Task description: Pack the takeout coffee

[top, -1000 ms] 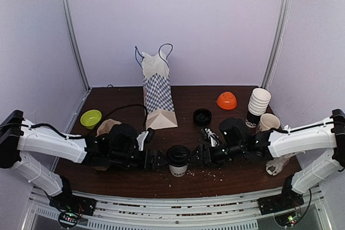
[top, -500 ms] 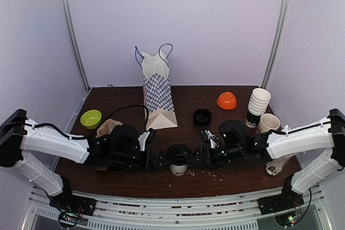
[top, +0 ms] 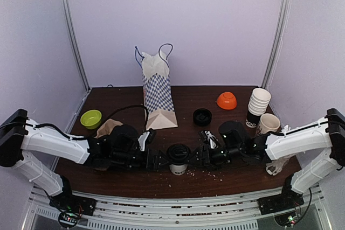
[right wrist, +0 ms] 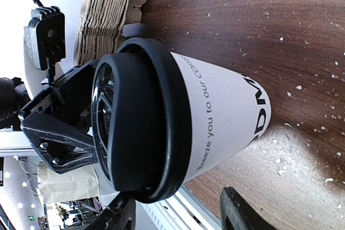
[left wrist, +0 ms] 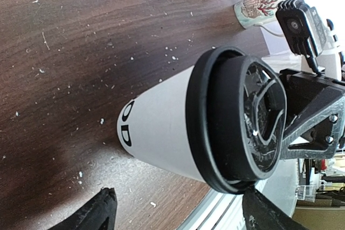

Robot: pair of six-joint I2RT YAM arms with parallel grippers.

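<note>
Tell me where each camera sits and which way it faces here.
Top external: above and behind the bases, looking down on the table; both arms show, meeting at the takeout coffee.
Left wrist: low, facing rightward at the coffee; own fingertips show.
Right wrist: low, facing leftward at it; own fingertips show.
Both wrist views share the coffee, from opposite sides.

Coffee cup (left wrist: 161,133) w/ black lid (left wrist: 215,127) stands on wood table (left wrist: 70,41), btwn spread left fingers (left wrist: 101,212); mug (left wrist: 259,6) behind.
</note>
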